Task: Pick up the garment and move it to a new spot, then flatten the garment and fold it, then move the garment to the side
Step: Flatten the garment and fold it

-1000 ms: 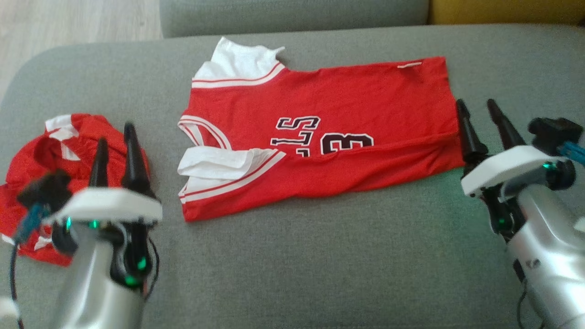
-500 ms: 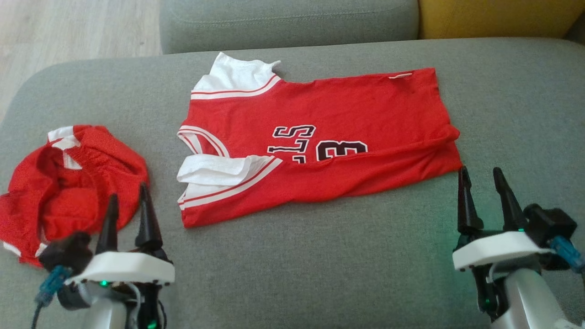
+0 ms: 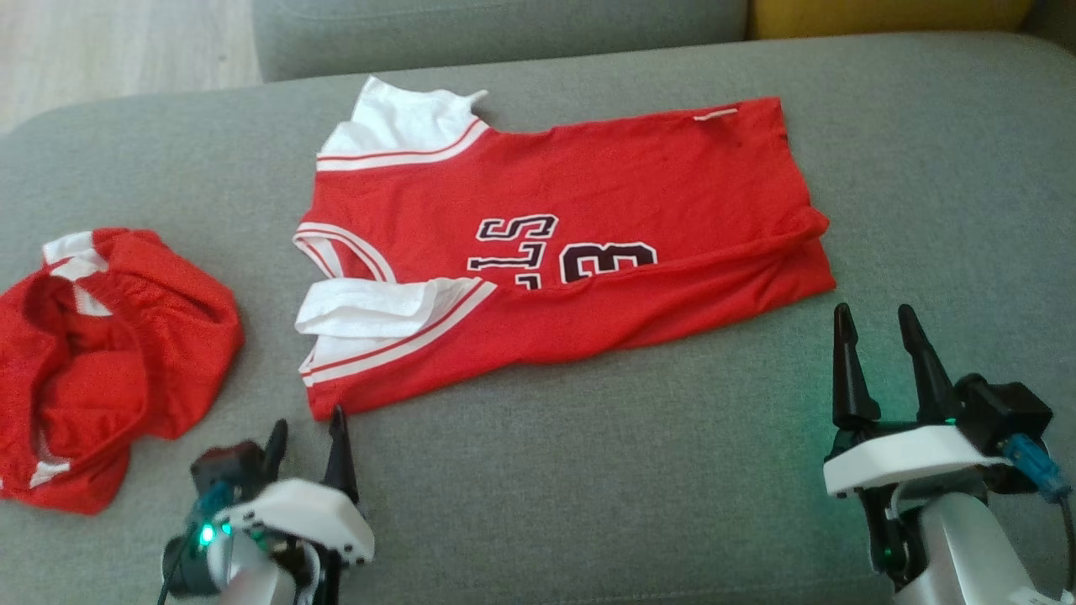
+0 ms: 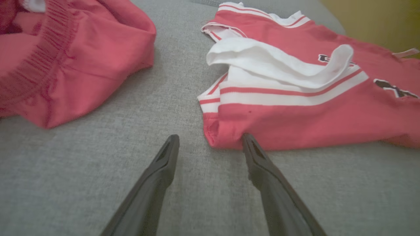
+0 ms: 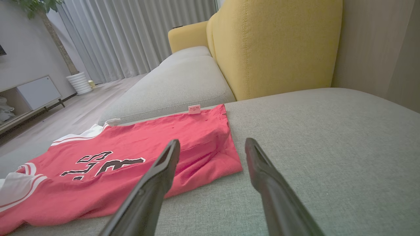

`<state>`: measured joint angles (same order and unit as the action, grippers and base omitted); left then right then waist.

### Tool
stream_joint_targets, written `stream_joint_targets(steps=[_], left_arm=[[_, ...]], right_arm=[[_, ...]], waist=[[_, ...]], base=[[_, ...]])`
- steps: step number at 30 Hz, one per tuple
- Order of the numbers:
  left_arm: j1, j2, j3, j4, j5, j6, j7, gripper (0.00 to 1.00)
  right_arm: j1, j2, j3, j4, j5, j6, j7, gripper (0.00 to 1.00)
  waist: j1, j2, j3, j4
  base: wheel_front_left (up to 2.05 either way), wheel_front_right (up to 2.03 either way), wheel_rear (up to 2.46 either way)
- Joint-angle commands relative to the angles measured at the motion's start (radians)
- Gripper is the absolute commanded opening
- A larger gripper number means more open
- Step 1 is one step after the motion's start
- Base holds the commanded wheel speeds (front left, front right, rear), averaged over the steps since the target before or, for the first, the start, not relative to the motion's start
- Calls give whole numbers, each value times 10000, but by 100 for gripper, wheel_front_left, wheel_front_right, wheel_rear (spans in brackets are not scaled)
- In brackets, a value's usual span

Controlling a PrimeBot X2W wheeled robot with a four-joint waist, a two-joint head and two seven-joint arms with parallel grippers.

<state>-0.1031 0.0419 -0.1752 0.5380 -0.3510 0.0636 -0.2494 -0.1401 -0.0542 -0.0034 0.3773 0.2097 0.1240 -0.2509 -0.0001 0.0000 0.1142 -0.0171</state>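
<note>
The garment (image 3: 572, 185) is a red jersey with white sleeves and dark lettering. It lies spread on the grey cushion (image 3: 588, 487), and its near long edge is folded up over the lettering. My left gripper (image 3: 308, 418) stands open just short of the jersey's near left corner. In the left wrist view one fingertip (image 4: 246, 139) of the left gripper (image 4: 210, 137) touches that red corner (image 4: 295, 124). My right gripper (image 3: 872, 309) is open and empty, a little nearer than the hem's right corner. The right wrist view shows the right gripper (image 5: 212, 141) pointing past the hem (image 5: 210, 154).
A second red garment (image 3: 118, 353) lies crumpled at the left of the cushion, beside my left gripper (image 4: 82, 65). A grey seat (image 3: 504, 29) and a yellow backrest (image 5: 272, 49) stand behind. Wooden floor (image 3: 109, 50) shows beyond the cushion's rounded far left edge.
Both grippers have drawn back toward the near edge. The left one has moved right, from over the crumpled garment to the jersey's near left corner. The camera has shifted a little.
</note>
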Motion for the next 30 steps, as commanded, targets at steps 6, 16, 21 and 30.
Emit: stream_joint_targets(steps=[6, 16, 21, 30], left_arm=[[-1603, 198, 517, 1290, 292, 520, -124, 100], [-2344, 273, 411, 2650, 228, 151, -28, 65], [-2593, 236, 354, 2778, 104, -110, -75, 0], [-2151, 135, 322, 233, 504, -190, -121, 0]], right_arm=[[-478, 36, 312, -434, -30, 67, -108, 100], [-595, 38, 196, -423, 39, 67, -108, 100], [-807, 38, -94, 172, -30, 67, -59, 100], [-2485, 39, -803, 2622, 1907, 67, 1447, 100]], waist=[[1, 0, 381, -284], [1, 0, 601, -445], [1, 0, 635, -350], [1, 0, 809, 357]], base=[[0, 0, 0], [0, 0, 0], [0, 0, 0], [0, 0, 0]])
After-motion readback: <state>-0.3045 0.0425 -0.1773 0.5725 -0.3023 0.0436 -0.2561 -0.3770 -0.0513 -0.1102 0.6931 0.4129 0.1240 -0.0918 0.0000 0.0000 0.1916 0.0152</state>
